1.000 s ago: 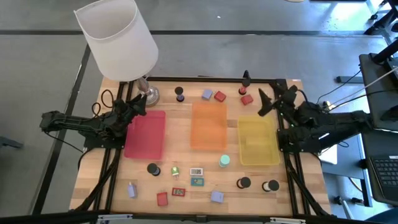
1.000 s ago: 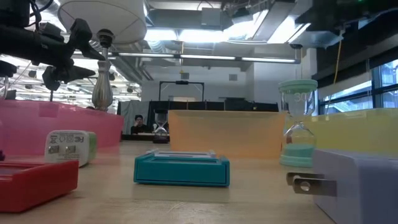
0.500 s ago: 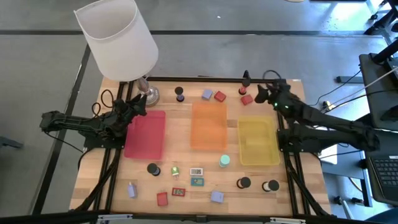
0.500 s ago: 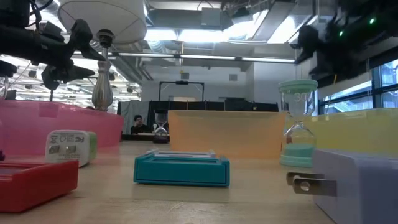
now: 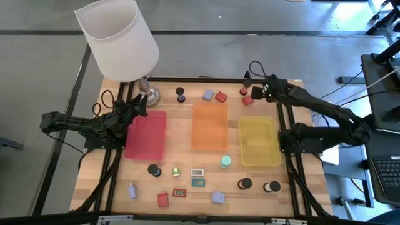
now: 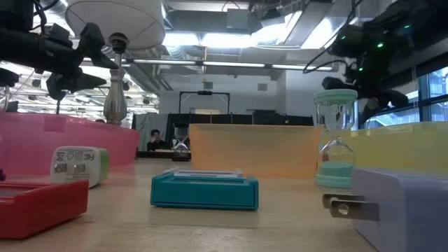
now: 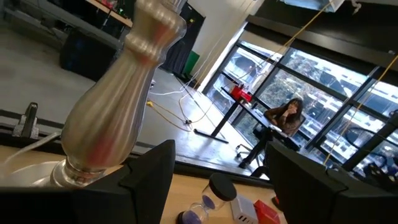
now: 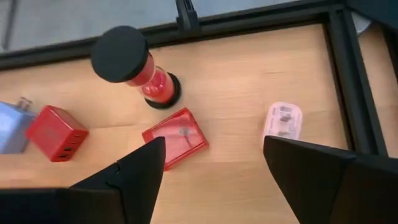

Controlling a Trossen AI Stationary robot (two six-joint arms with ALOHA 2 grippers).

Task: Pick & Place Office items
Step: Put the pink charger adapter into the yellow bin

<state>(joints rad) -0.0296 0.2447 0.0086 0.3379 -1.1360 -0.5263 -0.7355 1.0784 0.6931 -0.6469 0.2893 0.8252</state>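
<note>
— Wooden table (image 5: 187, 187), far edge: where do we find our right gripper (image 5: 256, 94)?

— Hovering with fingers parted, gripping nothing. Below it we see a flat red block (image 8: 175, 138); at its eleven o'clock stands a red hourglass (image 8: 135, 68), at nine a red charger (image 8: 57, 133), at three a pale plug (image 8: 283, 122).

— And the left gripper (image 5: 139, 107)?

— Parted too, empty, beside the lamp base (image 7: 118, 118), over the pink tray (image 5: 146, 134).

You see two black jointed arms, left arm (image 5: 81, 125) and right arm (image 5: 325, 122), matte dark casings, blocky segments. Thin black cable loops over right arm near wrist; more cable curls beside left arm. Small green lights glow on right arm in low view. Fingers (image 8: 140, 171) broad, flat, black, angular.
</note>
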